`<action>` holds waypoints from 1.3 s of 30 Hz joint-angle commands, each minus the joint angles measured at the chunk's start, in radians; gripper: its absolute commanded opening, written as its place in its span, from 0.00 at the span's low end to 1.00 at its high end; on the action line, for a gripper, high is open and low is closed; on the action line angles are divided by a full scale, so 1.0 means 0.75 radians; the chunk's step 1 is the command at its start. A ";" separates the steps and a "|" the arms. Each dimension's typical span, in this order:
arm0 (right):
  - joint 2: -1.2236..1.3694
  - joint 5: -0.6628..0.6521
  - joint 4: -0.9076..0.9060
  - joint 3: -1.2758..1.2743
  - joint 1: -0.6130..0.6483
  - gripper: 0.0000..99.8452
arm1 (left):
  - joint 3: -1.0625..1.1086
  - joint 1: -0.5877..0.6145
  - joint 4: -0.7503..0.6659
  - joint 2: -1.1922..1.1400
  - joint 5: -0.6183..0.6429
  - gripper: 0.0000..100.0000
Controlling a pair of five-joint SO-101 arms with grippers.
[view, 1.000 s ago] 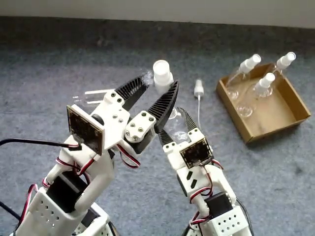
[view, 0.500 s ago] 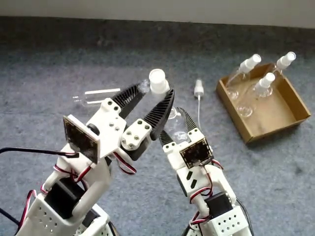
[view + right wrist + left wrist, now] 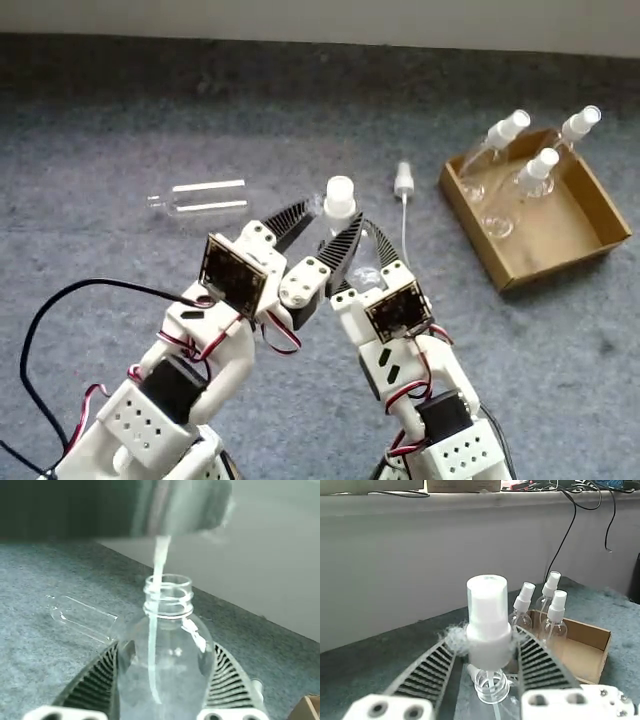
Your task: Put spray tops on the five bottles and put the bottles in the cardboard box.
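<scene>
Left end effector (image 3: 333, 212): pinching a spray top (image 3: 487, 625), brought down in the last second to directly above the right end effector (image 3: 357, 262), which is clamped on an upright bottle (image 3: 167, 655). The dip tube (image 3: 156, 605) now runs through the bottle's neck; the top is judged aligned but not yet seated. Remaining: one empty bottle (image 3: 200, 195) lying on the bench (image 3: 120, 130) beyond the left end effector, one loose top (image 3: 403, 180) just beyond the right, and the cardboard box (image 3: 565, 230) off its outer side holding three capped bottles (image 3: 505, 140).
</scene>
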State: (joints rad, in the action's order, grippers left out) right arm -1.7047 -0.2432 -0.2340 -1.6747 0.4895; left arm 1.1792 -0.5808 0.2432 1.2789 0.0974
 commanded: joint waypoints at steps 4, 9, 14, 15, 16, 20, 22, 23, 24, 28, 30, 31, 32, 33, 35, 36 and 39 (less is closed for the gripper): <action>-0.013 -0.012 -0.005 -0.148 0.007 0.08 | 0.222 -0.026 -0.293 0.015 0.014 0.01; -0.013 -0.012 -0.005 -0.148 0.007 0.08 | 0.238 -0.026 -0.286 0.015 0.016 0.01; -0.013 -0.012 -0.005 -0.148 0.007 0.08 | 0.271 -0.026 -0.291 0.015 0.178 0.01; -0.013 -0.012 -0.005 -0.148 0.007 0.08 | 0.285 -0.021 -0.291 0.015 0.260 0.01; -0.013 -0.012 -0.005 -0.148 0.005 0.08 | 0.294 -0.017 -0.291 0.015 0.317 0.01; -0.013 -0.012 -0.007 -0.148 0.003 0.08 | 0.312 -0.011 -0.286 0.015 0.362 0.01; -0.013 -0.012 -0.007 -0.148 0.003 0.08 | 0.314 -0.021 -0.286 0.015 0.362 0.01; -0.013 -0.012 -0.007 -0.148 0.003 0.08 | 0.314 -0.024 -0.286 0.015 0.366 0.01; -0.013 -0.012 -0.007 -0.148 0.003 0.08 | 0.320 -0.024 -0.288 0.015 0.366 0.01; -0.013 -0.012 -0.007 -0.148 0.003 0.08 | 0.314 -0.026 -0.291 0.015 0.366 0.01; -0.013 -0.012 -0.007 -0.148 0.003 0.08 | 0.312 -0.026 -0.291 0.015 0.364 0.01; -0.013 -0.012 -0.007 -0.148 0.003 0.08 | 0.312 -0.026 -0.291 0.015 0.364 0.01; -0.013 -0.012 -0.007 -0.148 0.003 0.08 | 0.310 -0.026 -0.288 0.015 0.362 0.01; -0.013 -0.012 -0.007 -0.148 0.003 0.08 | 0.308 -0.026 -0.286 0.015 0.344 0.01; -0.013 -0.012 -0.007 -0.148 0.003 0.08 | 0.308 -0.036 -0.286 0.015 0.264 0.01; -0.013 -0.012 -0.007 -0.148 0.003 0.08 | 0.308 -0.056 -0.286 0.015 0.229 0.01; -0.013 -0.012 -0.007 -0.148 0.001 0.08 | 0.312 -0.075 -0.288 0.015 0.172 0.01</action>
State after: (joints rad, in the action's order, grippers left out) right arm -1.7031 -0.2447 -0.2447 -1.6747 0.4895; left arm 1.4200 -0.5961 0.0361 1.2927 0.2892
